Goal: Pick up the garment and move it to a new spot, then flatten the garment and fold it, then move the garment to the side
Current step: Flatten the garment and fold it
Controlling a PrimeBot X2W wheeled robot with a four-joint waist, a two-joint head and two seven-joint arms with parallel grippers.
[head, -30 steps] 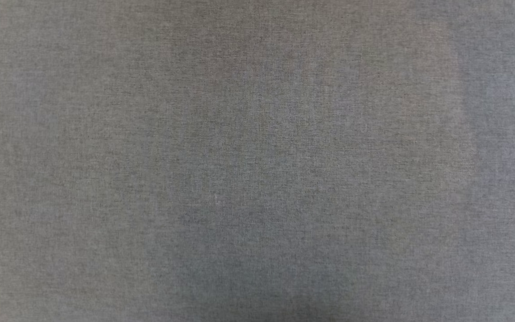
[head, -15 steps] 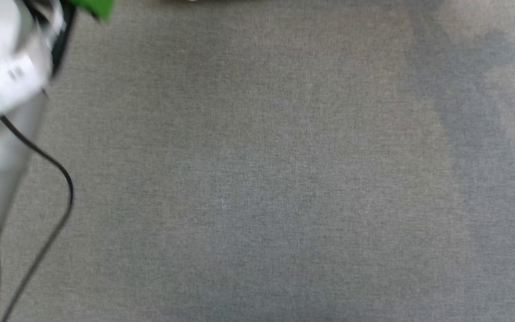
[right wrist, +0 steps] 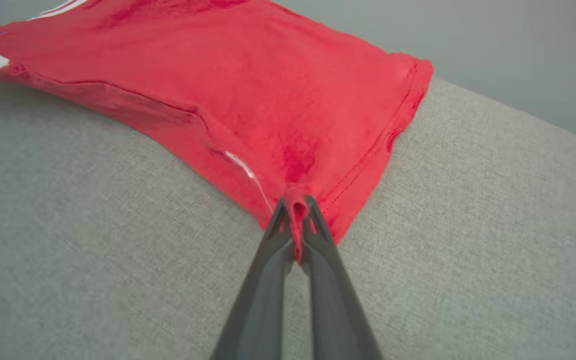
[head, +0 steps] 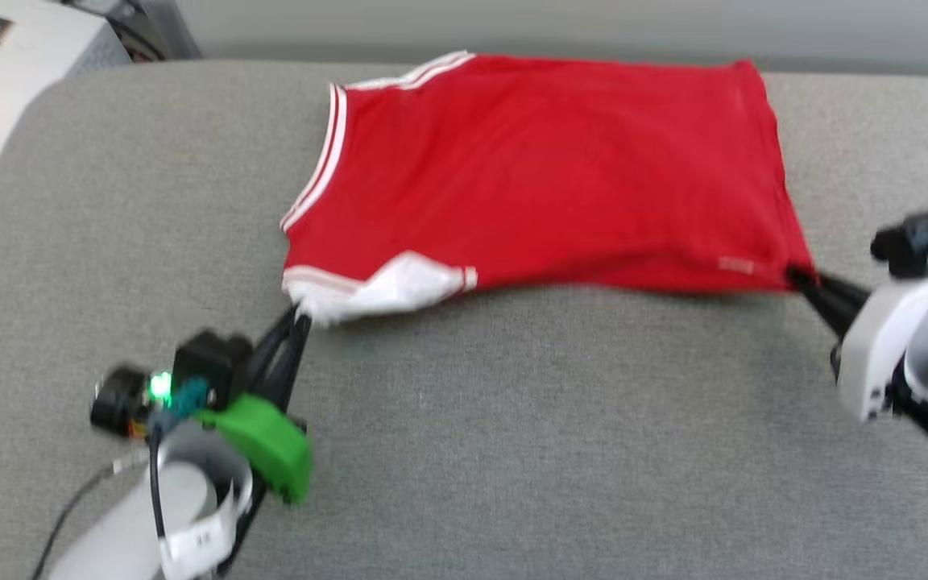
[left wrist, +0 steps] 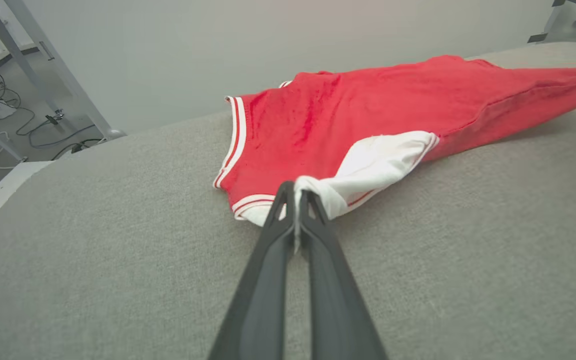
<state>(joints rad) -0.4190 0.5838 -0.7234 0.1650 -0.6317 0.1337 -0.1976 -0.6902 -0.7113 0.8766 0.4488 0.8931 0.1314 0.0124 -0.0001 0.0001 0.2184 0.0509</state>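
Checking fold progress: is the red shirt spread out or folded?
Spread out. The garment lies mostly flat on the grey surface, its near corners pinched by the left hand and right hand.

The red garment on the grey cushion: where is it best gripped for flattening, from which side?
By its two near corners, from the near edge: the left tool on the white sleeve end, the right tool on the hem corner. The garment lies wide, so pulling apart should tauten it.

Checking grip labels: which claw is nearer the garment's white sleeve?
Left. The left claw pinches the white sleeve; the right claw grips the opposite red corner of the garment.
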